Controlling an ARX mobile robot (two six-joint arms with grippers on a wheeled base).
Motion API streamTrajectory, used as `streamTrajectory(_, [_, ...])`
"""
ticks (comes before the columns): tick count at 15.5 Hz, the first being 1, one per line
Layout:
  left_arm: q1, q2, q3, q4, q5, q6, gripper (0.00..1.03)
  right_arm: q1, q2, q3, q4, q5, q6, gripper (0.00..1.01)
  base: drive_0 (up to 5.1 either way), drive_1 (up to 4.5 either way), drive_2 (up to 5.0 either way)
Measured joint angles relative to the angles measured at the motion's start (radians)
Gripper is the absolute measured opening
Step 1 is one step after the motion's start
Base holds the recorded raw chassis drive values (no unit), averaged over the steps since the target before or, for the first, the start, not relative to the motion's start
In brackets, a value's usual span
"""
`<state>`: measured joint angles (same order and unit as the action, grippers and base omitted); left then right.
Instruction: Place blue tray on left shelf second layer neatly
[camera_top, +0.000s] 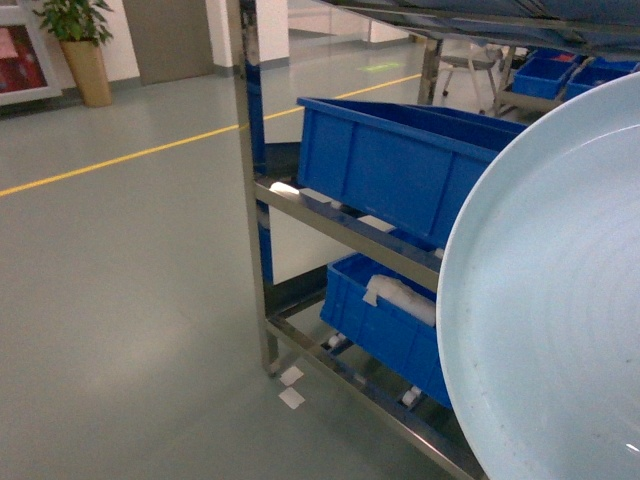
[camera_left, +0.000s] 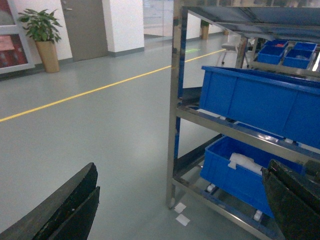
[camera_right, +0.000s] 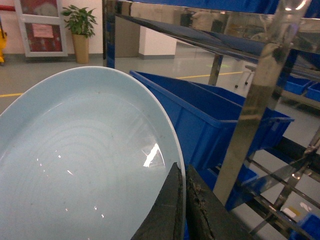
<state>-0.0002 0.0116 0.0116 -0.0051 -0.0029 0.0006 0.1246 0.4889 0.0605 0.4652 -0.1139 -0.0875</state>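
Blue tray (camera_right: 85, 165) rim pinched by right gripper (camera_right: 182, 202); left gripper (camera_left: 175, 210) spread wide, empty.

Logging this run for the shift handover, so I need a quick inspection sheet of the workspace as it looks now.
Surface: grey floor with a yellow line.
Job's things: blue tray pinched at its rim by the right tool; steel shelf tier ahead.
Clutter: blue crates fill the rack tiers; white packet in the lower crate.
Grippers: left tool open, holding nothing.
Cables: nothing seen.
Surroundings: potted plant, door.
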Motion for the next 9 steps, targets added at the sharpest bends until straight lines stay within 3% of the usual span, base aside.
streamTrajectory(9, [0.0,0.0,0.0,0.0,0.0,0.0,0.98,0.0,0.0,0.0,0.0,0.001,0.0,0.02,-1.7,-1.66,-1.7])
